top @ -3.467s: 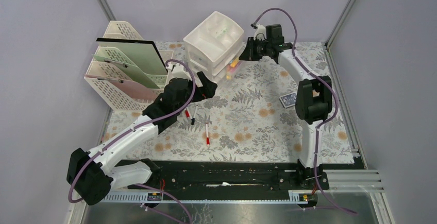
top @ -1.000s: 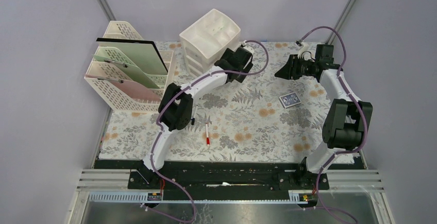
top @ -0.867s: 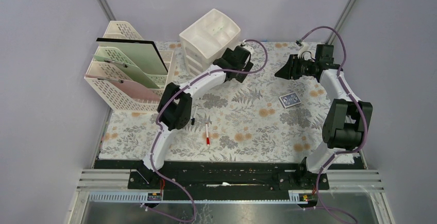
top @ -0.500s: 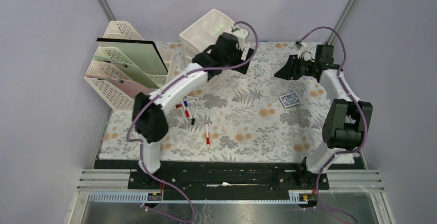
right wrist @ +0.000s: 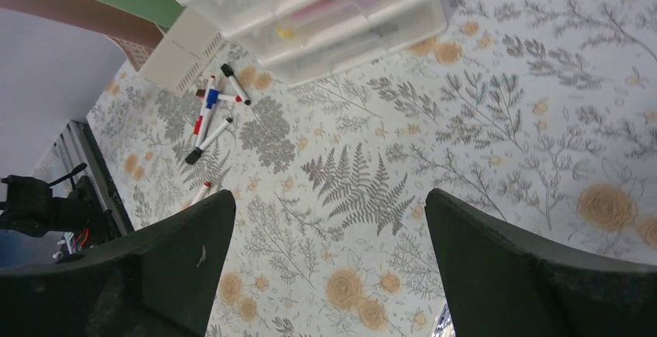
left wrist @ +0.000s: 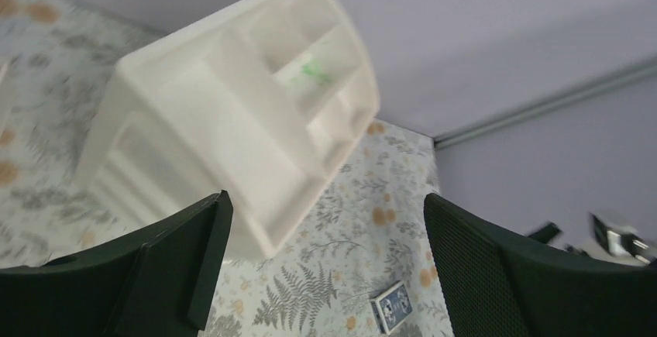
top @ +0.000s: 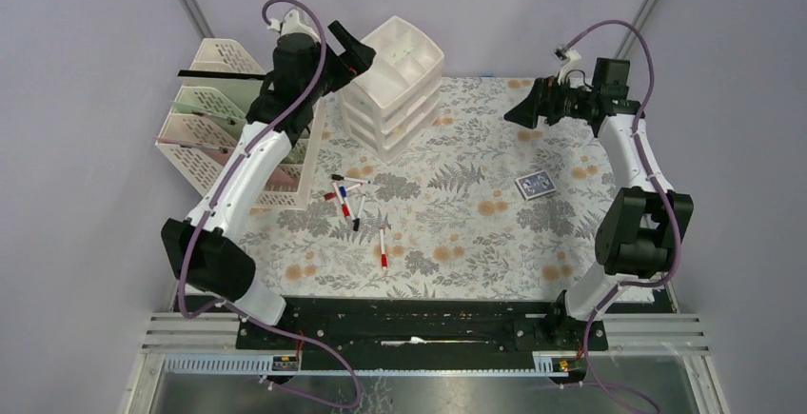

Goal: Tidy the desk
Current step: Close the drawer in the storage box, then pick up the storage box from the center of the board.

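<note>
The desk is a pale cloth printed with grey ferns and orange flowers. My left gripper is raised high at the back left, beside the top of the white drawer unit, open and empty. In the left wrist view the left gripper has its jaws wide apart, with the blurred drawer unit and the desk below. My right gripper hovers over the back right of the desk, open and empty. In the right wrist view the right gripper frames bare cloth.
Several markers lie in a loose pile left of centre, with one red-capped marker nearer me. A blue card deck lies at the right. The cream file rack with folders stands at the back left. Metal rails frame the desk.
My left arm has swung up and back, from the front of the drawer unit to beside its top. The right jaws have spread wide and that arm has moved up and to the right.
</note>
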Tool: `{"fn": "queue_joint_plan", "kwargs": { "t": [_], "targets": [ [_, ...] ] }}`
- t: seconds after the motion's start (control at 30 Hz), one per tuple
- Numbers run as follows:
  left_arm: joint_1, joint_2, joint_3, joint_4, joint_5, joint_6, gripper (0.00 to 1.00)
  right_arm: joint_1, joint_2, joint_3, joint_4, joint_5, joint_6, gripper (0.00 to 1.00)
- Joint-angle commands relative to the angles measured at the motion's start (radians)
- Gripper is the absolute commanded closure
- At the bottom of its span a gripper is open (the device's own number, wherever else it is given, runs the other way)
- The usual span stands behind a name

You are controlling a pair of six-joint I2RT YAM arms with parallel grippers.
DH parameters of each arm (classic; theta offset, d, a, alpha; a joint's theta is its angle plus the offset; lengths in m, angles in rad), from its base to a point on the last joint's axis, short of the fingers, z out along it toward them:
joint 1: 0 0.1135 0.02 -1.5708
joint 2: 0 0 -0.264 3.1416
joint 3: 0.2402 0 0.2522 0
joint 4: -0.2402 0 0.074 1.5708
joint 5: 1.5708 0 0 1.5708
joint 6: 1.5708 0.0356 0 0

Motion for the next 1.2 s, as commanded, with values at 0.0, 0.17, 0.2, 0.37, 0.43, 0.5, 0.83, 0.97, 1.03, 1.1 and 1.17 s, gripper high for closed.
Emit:
{"fn": "queue_joint_plan", "kwargs": {
  "t": [0.0,0.17,0.2,0.37,0.43,0.5,0.83,0.97,1.03,1.1,1.17],
  "targets": [
    [-0.005,0.037,0.053,-0.164,-0.183,-0.159,0.01,0.000,0.032,0.090,0.046,-0.118,0.080,0.00],
    [-0.004,0.151,0.198,-0.365,-0.272,-0.255,0.01,0.006,0.067,0.107,0.061,-0.122,0.143,0.00],
    [-0.005,0.180,0.230,-0.404,-0.282,-0.273,0.01,0.008,0.065,0.101,0.069,-0.107,0.170,0.00],
    [-0.005,0.320,0.391,-0.557,-0.318,-0.336,0.01,0.016,0.048,0.039,0.130,-0.091,0.207,0.00],
    [-0.005,0.368,0.439,-0.579,-0.318,-0.338,0.01,0.018,0.045,0.025,0.131,-0.088,0.206,0.00],
    [-0.008,0.403,0.475,-0.578,-0.308,-0.327,0.02,0.018,0.042,0.012,0.134,-0.083,0.206,0.00],
    [-0.015,0.483,0.528,-0.580,-0.294,-0.329,0.36,0.026,0.020,-0.044,0.149,-0.059,0.200,0.00],
    [-0.020,0.483,0.531,-0.581,-0.291,-0.334,0.49,0.027,0.022,-0.053,0.152,-0.057,0.200,0.00],
    [-0.021,0.479,0.533,-0.580,-0.285,-0.339,0.58,0.031,0.025,-0.056,0.152,-0.057,0.200,0.00],
    [-0.021,0.472,0.533,-0.579,-0.280,-0.346,0.65,0.035,0.027,-0.060,0.152,-0.057,0.197,0.00],
    [-0.020,0.467,0.536,-0.580,-0.270,-0.355,0.72,0.040,0.028,-0.063,0.153,-0.057,0.195,0.00]
  ]
}}
